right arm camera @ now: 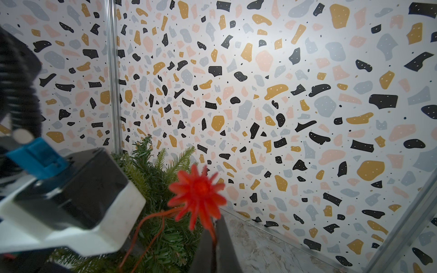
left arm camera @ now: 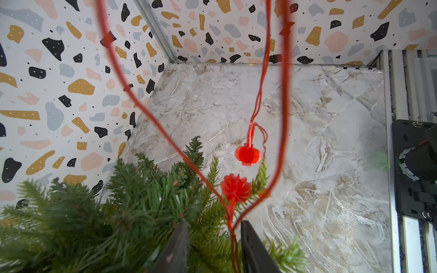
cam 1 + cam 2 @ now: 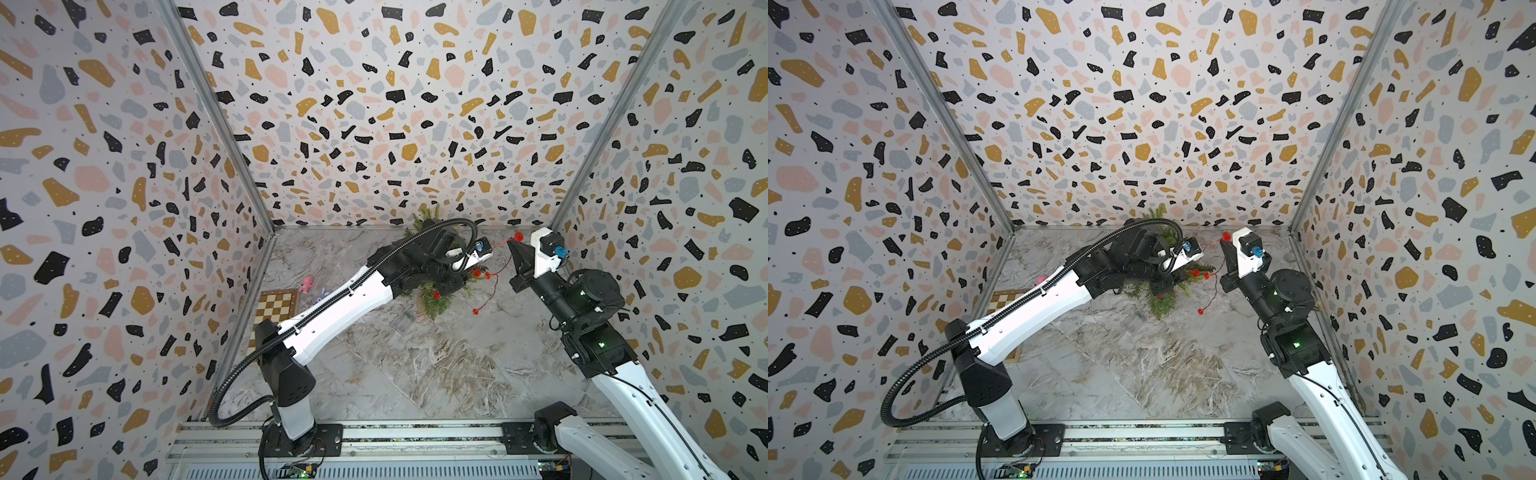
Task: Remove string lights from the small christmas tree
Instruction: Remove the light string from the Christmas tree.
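Red-orange thin wire strung with small red lantern and flower beads, the string lights, runs up between the left gripper's dark fingers, which stand apart around it with a clear gap. The wire drapes over the small green needle-branched christmas tree right under and ahead of them. Farther off, the right gripper is pressed together on the same wire just below a spiky red bead, beside the treetop, with strands sagging toward the branches over the grey marbled tabletop.
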